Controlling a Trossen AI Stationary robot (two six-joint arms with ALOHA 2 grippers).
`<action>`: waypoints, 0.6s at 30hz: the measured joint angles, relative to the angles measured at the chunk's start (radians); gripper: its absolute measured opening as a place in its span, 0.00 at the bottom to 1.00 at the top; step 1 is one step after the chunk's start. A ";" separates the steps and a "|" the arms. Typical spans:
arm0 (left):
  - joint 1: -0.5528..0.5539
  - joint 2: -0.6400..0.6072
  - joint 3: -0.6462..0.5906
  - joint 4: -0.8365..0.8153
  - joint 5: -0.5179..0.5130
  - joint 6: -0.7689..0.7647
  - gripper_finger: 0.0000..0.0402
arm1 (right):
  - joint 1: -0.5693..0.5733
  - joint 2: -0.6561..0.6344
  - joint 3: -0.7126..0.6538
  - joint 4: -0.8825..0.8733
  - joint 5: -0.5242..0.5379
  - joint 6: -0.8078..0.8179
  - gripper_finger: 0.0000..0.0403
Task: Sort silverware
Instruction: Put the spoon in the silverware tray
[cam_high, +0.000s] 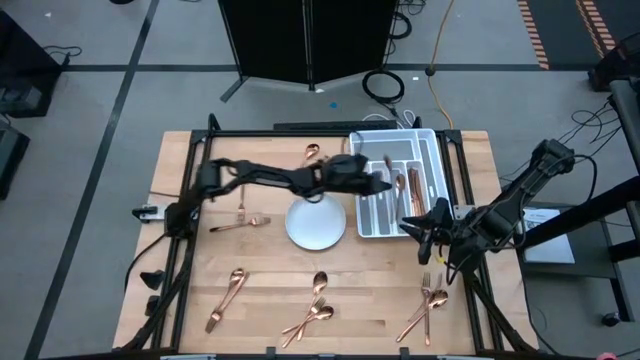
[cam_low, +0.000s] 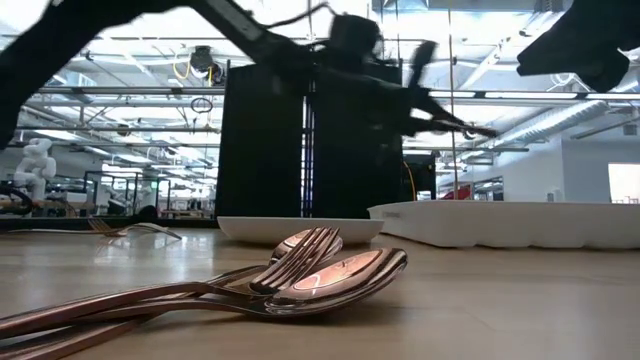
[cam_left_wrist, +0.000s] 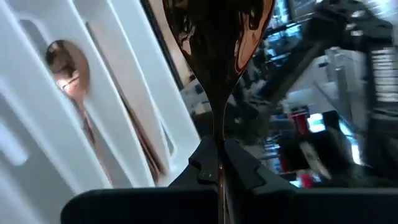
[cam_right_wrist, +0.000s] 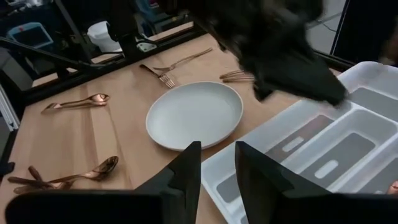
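High view shows the left claw pinching a shiny copper spoon above the white divided plastic tray at the wooden surface's far right corner. Right claw hovers near the tray's near edge, fingers slightly spread, holding nothing.

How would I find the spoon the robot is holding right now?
Look for the white divided tray at the table's far right side. Just above its left edge, the left gripper has its jaws shut on a shiny copper spoon. It is the only piece up in the air; all the others lie on the table or in the tray.
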 joint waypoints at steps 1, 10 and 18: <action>-0.002 0.037 0.064 -0.052 -0.003 0.000 0.00 | 0.000 -0.003 0.000 0.000 0.000 0.001 0.22; -0.007 0.295 0.453 -0.335 -0.002 -0.004 0.00 | 0.000 -0.005 0.000 -0.001 -0.001 0.000 0.22; -0.007 0.327 0.500 -0.492 -0.053 0.008 0.00 | 0.000 -0.005 0.000 -0.004 -0.002 -0.011 0.22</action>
